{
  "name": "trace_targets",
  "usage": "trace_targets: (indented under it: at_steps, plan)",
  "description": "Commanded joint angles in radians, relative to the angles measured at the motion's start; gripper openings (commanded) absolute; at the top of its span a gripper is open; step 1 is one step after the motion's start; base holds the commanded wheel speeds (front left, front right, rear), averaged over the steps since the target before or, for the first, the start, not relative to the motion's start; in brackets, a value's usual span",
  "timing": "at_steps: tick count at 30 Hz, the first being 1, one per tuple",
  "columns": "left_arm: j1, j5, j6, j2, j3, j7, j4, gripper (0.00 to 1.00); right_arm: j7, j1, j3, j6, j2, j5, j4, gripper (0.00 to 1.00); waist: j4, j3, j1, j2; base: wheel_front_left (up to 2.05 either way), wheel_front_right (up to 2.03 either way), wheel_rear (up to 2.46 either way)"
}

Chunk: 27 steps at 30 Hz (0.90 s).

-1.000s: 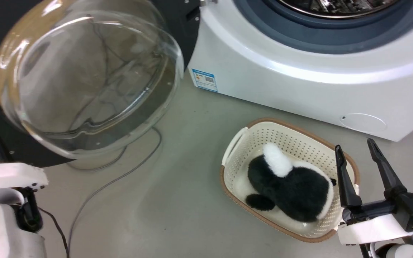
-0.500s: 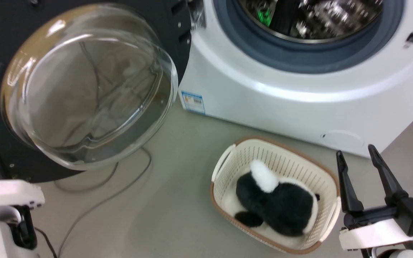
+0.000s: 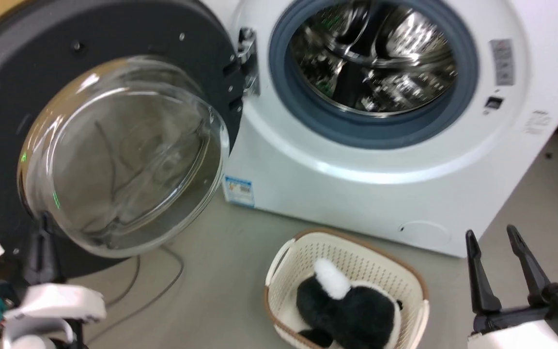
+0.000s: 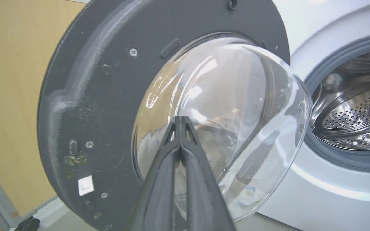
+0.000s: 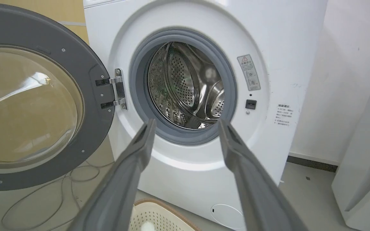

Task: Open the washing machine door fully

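A: Plain grey floor (image 3: 221, 271), tan wall panel (image 4: 8, 80) behind on the left. One loose cable (image 3: 162, 291) loops on the floor under the door.

B: Where's the door?

A: The washing machine door (image 3: 114, 58) stands wide open on the left of the washing machine (image 3: 356, 194), hung on the hinge (image 3: 249, 63) at the opening's left edge. It's upright, inner face toward the robot, roughly in line with the machine front. It's round, so no long axis; the glass bowl (image 3: 129, 165) bulges out toward us. The drum (image 3: 371, 58) and grey gasket (image 3: 356, 131) are fully exposed.

B: Hands?

A: Left hand (image 4: 180, 120) has its fingers pressed together, holding nothing, tips pointing at the bowl. Can't tell if they touch it. Right hand (image 3: 490, 232) is spread and empty, low on the right, apart from the machine.

B: Count?

A: One machine, one door, one basket (image 3: 356, 252) on the floor in front, one black-and-white plush toy (image 3: 351, 310) in it. One more white appliance (image 5: 365, 144) at far right.
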Motion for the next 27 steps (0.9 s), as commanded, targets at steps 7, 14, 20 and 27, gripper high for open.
trace_targets:
  at_steps: [7, 14, 20, 27]
  plan:
    - [0.108, -0.045, -0.016, -0.021, -0.087, -0.004, -0.093, 1.0, -0.004, 0.043, -0.02, 0.001, 0.003, 0.018, -0.008, 1.0, -0.07, -0.063, 0.0001, 0.0, 0.0, 0.0, 0.0]
    - [0.167, -0.054, -0.02, -0.019, -0.146, -0.004, -0.129, 1.0, -0.004, 0.056, -0.017, 0.001, 0.003, 0.02, -0.01, 1.0, -0.121, -0.08, 0.0001, 0.0, 0.0, 0.0, 0.0]
    - [0.215, -0.067, -0.021, -0.017, -0.224, -0.004, -0.14, 1.0, -0.004, 0.068, -0.016, 0.001, 0.003, 0.025, -0.01, 1.0, -0.178, -0.087, 0.0001, 0.0, 0.0, 0.0, 0.0]
    - [0.243, -0.068, -0.021, -0.018, -0.284, -0.004, -0.135, 1.0, -0.004, 0.082, -0.009, 0.001, 0.003, 0.03, -0.005, 1.0, -0.234, -0.085, 0.0001, 0.0, 0.0, 0.0, 0.0]
